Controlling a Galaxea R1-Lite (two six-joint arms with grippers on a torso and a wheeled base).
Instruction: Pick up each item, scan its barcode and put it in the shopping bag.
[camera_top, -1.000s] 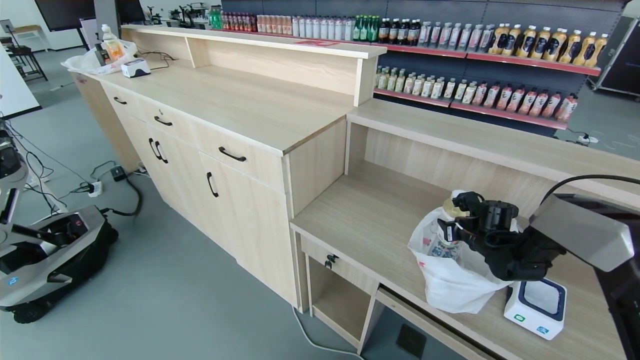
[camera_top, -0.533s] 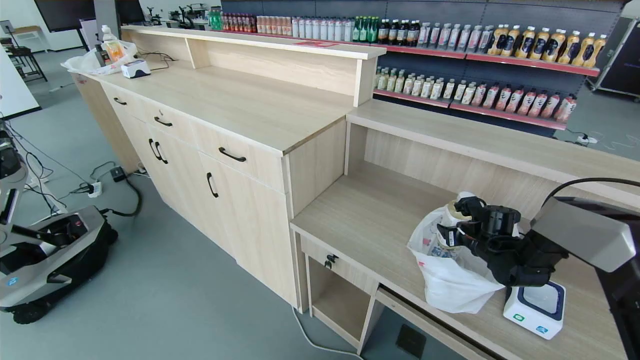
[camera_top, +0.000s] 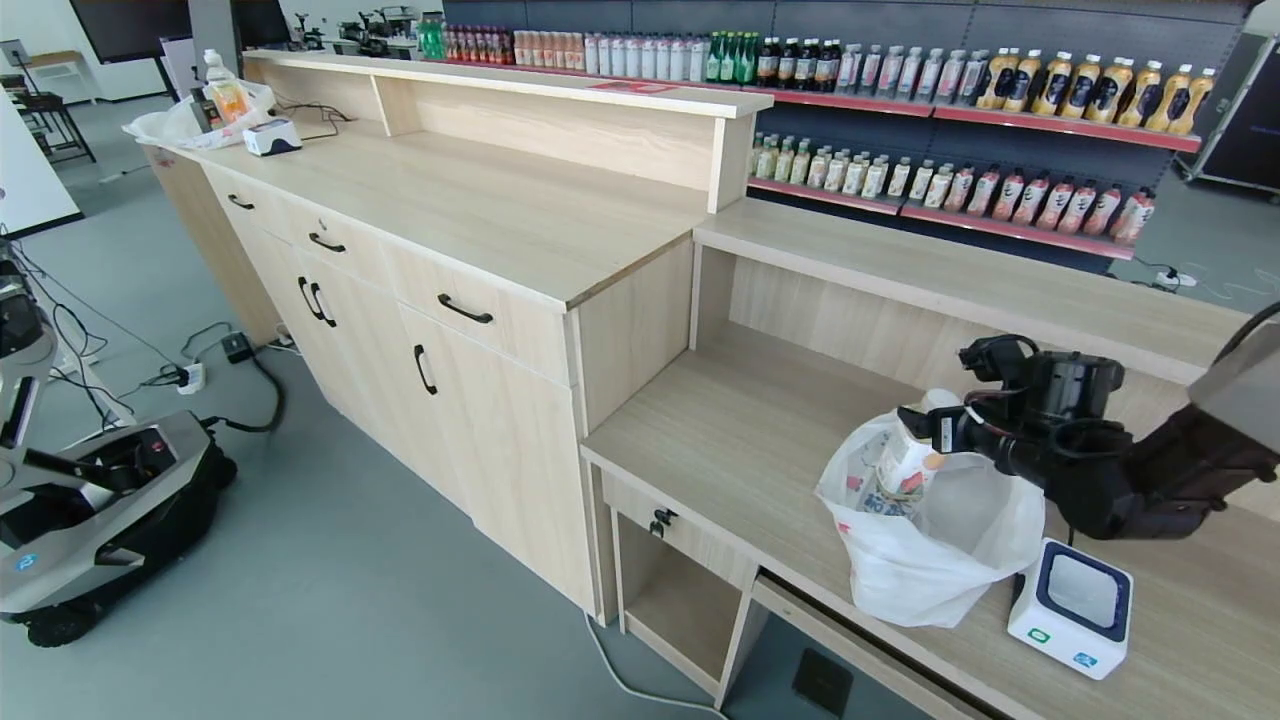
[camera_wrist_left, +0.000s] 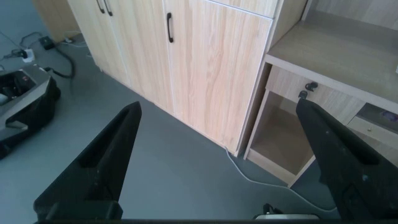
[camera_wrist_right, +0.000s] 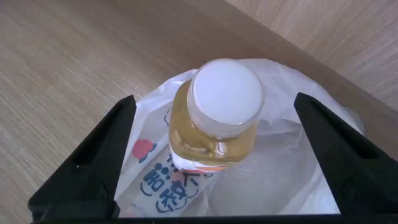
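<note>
The right arm reaches in over the worktop (camera_top: 740, 440) from the robot's right, its forearm sloping down toward the wrist and its right gripper (camera_top: 950, 395) hanging just above the mouth of the white plastic shopping bag (camera_top: 900, 570). The fingers are spread wide and hold nothing. In the right wrist view they stand well clear on either side of the bottle (camera_top: 905, 465). The bottle stands in the bag with its white cap up, a little tilted, its yellowish drink showing below the cap. The bag sits on the lower worktop, just beside a small white scanner (camera_top: 1070, 605) on its right. The left gripper (camera_wrist_left: 217, 109) is held low and away from the worktop, also spread wide and empty, facing the grey floor (camera_wrist_left: 161, 168) in front of the wooden cabinet doors (camera_wrist_left: 211, 56).
</note>
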